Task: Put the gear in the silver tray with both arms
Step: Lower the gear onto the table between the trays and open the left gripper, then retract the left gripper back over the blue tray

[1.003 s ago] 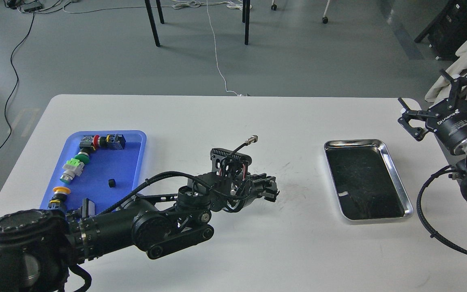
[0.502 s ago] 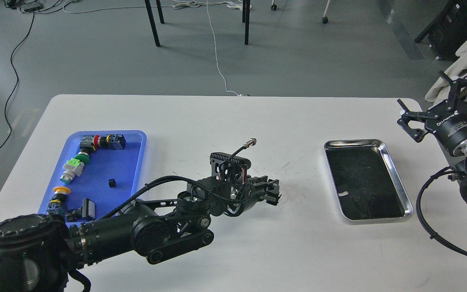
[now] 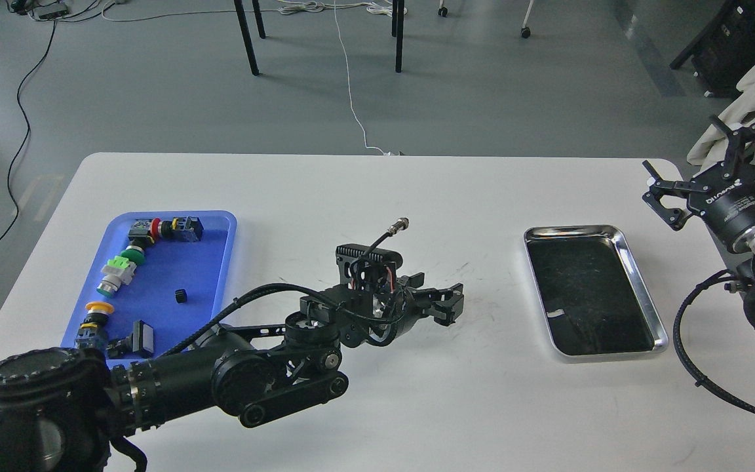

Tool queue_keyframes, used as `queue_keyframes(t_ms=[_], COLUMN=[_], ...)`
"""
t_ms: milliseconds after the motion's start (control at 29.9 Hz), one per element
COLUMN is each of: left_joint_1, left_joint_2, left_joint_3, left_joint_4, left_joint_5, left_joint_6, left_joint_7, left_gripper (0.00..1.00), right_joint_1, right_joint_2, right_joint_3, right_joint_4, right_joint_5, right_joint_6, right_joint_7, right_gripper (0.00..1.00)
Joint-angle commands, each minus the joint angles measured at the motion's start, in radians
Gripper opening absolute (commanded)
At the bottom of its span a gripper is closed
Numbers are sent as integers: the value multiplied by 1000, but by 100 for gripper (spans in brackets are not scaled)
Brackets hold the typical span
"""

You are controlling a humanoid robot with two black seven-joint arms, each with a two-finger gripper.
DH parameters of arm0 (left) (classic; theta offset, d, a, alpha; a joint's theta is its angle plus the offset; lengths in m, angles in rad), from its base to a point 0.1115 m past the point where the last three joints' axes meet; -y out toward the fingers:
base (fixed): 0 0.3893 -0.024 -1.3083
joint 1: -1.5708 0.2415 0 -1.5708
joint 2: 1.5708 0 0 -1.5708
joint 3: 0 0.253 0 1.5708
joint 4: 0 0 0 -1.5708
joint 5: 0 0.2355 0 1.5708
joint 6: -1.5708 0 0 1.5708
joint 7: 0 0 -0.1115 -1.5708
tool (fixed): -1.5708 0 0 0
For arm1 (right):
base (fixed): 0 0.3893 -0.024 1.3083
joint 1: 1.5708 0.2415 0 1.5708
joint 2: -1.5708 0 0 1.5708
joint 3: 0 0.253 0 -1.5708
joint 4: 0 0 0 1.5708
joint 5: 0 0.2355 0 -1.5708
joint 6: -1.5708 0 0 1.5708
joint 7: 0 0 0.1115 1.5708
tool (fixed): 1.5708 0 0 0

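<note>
Your silver tray (image 3: pixel 639 298) lies flat near the right edge of the desk (image 3: pixel 377 190), its long axis running from the far edge toward the near edge, slightly skewed. Your left gripper (image 3: pixel 446 303) hangs over the middle of the desk, pointing right toward the tray; whether its jaws hold anything you cannot tell. Your right gripper (image 3: pixel 702 167) sits past the far right corner, fingers spread apart, gripping nothing. The small black gear (image 3: pixel 181 296) lies in the blue tray (image 3: pixel 223 262) near the left edge.
</note>
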Motion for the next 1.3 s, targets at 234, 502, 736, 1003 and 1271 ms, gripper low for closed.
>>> queue_keyframes(t_ms=[234, 502, 736, 1003, 1271], left_joint_1=[-10, 24, 130, 238, 346], left_joint_2=[0, 173, 363, 420, 414], left_joint_3=[-341, -519, -721, -927, -1027], left_joint_4=[-52, -121, -150, -149, -133], left_joint_5=[-85, -373, -721, -990, -1109], left_joint_6=[19, 98, 102, 59, -24], left_joint_7=[4, -13, -67, -71, -120], left_gripper=[98, 98, 98, 98, 98], right_joint_1=[18, 54, 165, 552, 911], right_joint_2=[8, 8, -50, -136, -149], right_joint_3=[-8, 2, -24, -485, -1038], right_joint_4=[4, 27, 124, 127, 144], right_joint_5=[0, 2, -20, -170, -351], right_joint_6=[2, 57, 39, -32, -28], right_joint_7=[-3, -3, -14, -17, -40], right_gripper=[99, 99, 99, 99, 99])
